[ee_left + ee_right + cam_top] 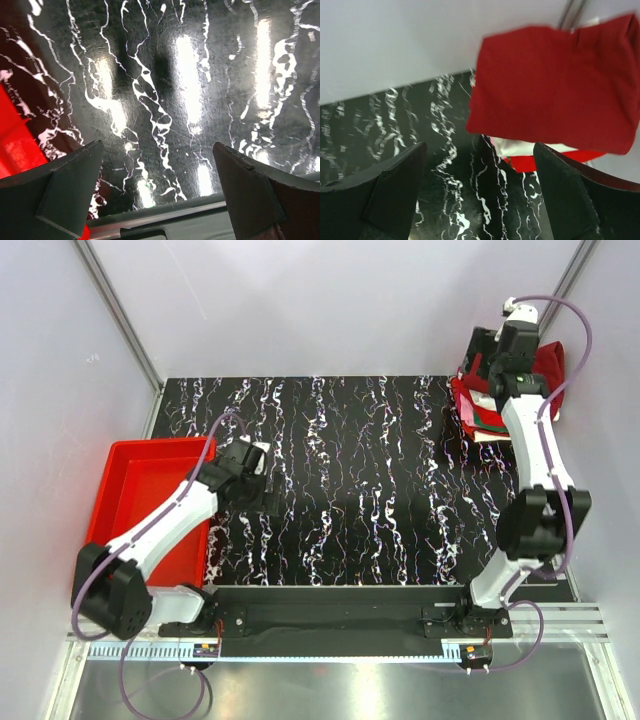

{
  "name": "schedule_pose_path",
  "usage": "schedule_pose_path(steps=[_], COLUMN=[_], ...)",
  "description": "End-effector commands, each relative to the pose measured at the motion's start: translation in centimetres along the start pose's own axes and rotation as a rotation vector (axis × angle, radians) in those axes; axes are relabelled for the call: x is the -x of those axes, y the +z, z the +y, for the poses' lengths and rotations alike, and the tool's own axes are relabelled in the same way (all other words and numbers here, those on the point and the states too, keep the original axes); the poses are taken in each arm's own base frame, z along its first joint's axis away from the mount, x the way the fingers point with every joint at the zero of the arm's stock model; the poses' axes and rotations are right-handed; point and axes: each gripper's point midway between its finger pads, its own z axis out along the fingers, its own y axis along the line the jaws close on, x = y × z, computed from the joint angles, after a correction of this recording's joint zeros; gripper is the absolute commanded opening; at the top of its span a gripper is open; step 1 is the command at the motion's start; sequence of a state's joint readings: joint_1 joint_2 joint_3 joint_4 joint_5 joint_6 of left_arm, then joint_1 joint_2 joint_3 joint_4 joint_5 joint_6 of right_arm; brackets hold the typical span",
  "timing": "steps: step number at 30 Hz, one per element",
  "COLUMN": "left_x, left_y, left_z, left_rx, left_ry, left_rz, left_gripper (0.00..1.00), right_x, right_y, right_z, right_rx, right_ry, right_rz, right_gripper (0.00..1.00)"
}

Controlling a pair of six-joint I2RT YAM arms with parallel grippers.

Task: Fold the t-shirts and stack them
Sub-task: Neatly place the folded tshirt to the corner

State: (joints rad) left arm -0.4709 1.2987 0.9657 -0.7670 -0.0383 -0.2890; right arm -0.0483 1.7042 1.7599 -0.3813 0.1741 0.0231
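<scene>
- Sitting nearest, both arm bases are bolted to a black metal rail along the table's near edge
- Left gripper hangs low over the glossy black, white-veined tabletop, just beside the right wall of the rigid bright red plastic tray; its two dark fingers are spread wide with nothing between them, only tabletop beneath
- Right arm stretches to the far right corner of the table, where the right gripper hovers over the clothing; its fingers are parted wide and grip nothing
- Dark maroon-red folded cotton t-shirt lies just beyond those fingertips, uppermost at the far right edge; neither finger appears to touch it
- Under its near edge a white folded t-shirt and a bright red folded t-shirt peek out
- From overhead, a sliver of green t-shirt shows in the same pile, partly hidden by the right arm
</scene>
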Motion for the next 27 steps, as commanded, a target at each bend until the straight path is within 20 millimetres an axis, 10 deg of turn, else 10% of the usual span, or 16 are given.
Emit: schedule_pose_path(steps=[1, 8, 10, 11, 18, 27], left_x=[1.4, 1.2, 1.1, 1.0, 0.1, -0.7], left_y=[-2.4, -1.9, -1.6, -1.4, 0.1, 1.4], left_z=[-0.1, -0.2, -0.3, -0.3, -0.1, -0.2], left_rx=[-0.013, -0.032, -0.036, -0.037, -0.018, -0.018], left_ry=[-0.013, 0.006, 0.010, 0.012, 0.016, 0.021], left_rz=[-0.113, -0.144, -0.132, -0.124, -0.056, 0.002], left_gripper=[0.99, 0.99, 0.99, 0.99, 0.99, 0.99], right_x=[1.0, 2.4, -0.3, 1.8, -4.4, -4.2], right_y=[2.7, 9.8, 12.9, 13.1, 20.3, 21.8], right_z=[-2.6, -9.5, -10.8, -11.5, -16.3, -24.1], right_rx=[-0.030, -0.055, -0.059, -0.060, -0.157, -0.350], right_ry=[0.085, 0.223, 0.237, 0.238, 0.207, 0.122], right_rz=[-0.017, -0.039, 0.026, -0.026, 0.013, -0.114], right_gripper=[0.91, 0.62, 0.57, 0.57, 0.54, 0.62])
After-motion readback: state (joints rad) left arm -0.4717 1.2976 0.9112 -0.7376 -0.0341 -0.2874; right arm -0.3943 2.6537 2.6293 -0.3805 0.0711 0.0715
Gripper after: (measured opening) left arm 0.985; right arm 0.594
